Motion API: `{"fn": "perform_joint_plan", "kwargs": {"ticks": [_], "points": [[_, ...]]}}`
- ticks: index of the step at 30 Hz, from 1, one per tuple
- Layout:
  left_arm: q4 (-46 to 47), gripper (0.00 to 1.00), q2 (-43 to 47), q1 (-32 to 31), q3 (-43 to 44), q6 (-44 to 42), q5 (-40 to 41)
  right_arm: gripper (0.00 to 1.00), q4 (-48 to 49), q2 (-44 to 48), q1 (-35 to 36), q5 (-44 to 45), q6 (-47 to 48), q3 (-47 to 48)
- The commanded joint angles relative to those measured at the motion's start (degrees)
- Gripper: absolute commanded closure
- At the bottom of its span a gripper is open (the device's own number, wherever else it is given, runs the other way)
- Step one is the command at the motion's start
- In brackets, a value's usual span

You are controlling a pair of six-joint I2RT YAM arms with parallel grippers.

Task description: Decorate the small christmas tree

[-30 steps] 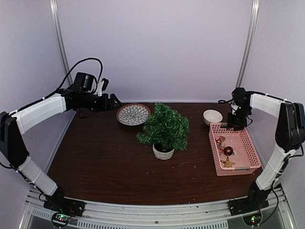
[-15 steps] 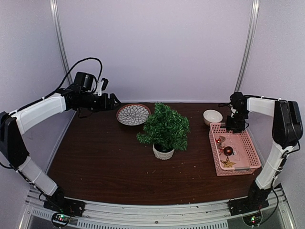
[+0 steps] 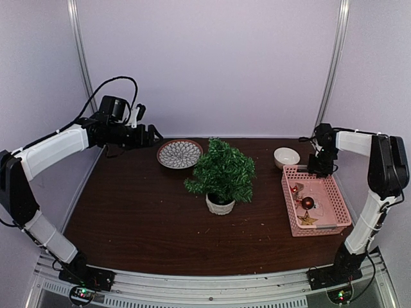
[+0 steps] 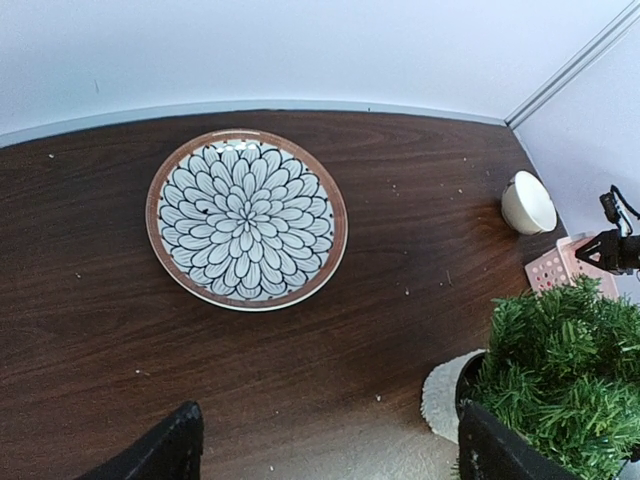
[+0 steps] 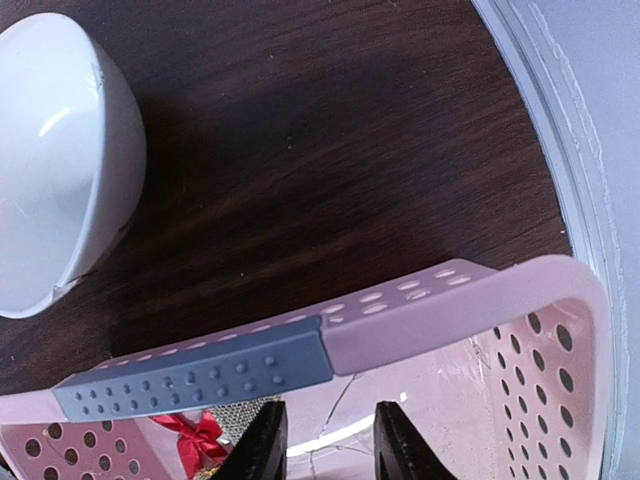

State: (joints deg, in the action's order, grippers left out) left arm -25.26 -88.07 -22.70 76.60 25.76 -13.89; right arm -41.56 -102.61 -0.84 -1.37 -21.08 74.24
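Right arm has shifted a touch toward the right edge of the top view since half a second ago, and its right tool [image 3: 320, 168] now hangs over the upper rim of the pink basket [image 3: 287, 200]. Left arm shows next to no change

- Right tool [image 5: 328, 445]: fingers parted by a narrow gap, nothing between them. Wrist view shows them just inside the basket's end wall, with a red ribbon scrap at lower left
- Left tool [image 3: 154, 135]: high at upper left, near the patterned plate [image 3: 180, 154]. Fingers spread wide in its wrist view [image 4: 328, 445], and it is empty
- Small christmas tree [image 3: 221, 170]: upright in its white pot [image 3: 219, 204] at centre of the surface, no decoration visible on it
- Ornaments in the basket: red ball [image 3: 308, 203], gold star [image 3: 307, 219]

Relation you need: the ornaments lie below the right tool in the top view, down the basket's long axis, which runs from upper to lower frame. The tree sits to the left of the basket, well apart. Your right arm is plainly the nearer one for a pick, and the white bowl [image 3: 286, 156] stands just beside the basket's upper left corner, so keep clear of it
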Motion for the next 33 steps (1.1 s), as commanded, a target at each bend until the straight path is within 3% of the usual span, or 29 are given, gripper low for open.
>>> {"fn": "perform_joint_plan", "kwargs": {"ticks": [1,9,16,25,33], "points": [[-0.02,0.12,0.11,0.11,2.32,-1.14,0.11,0.67,1.62,-0.7,-0.3,1.1,-0.91,-0.96],[-0.27,0.12,0.09,0.11,2.34,-0.9,0.01,0.75,3.17,-2.42,-0.39,-0.03,-1.39,-1.95],[-0.22,0.13,0.51,0.11,2.48,-1.19,0.08,1.0,1.33,1.12,-0.39,-0.71,-1.04,-2.01],[-2.72,0.13,1.52,0.11,6.99,-4.78,1.0,1.0,-7.3,14.73,0.12,-4.43,3.55,7.17],[-3.01,0.12,1.66,0.11,14.45,-7.86,-3.13,1.0,-14.55,19.13,3.49,-20.87,11.88,27.74]]}}
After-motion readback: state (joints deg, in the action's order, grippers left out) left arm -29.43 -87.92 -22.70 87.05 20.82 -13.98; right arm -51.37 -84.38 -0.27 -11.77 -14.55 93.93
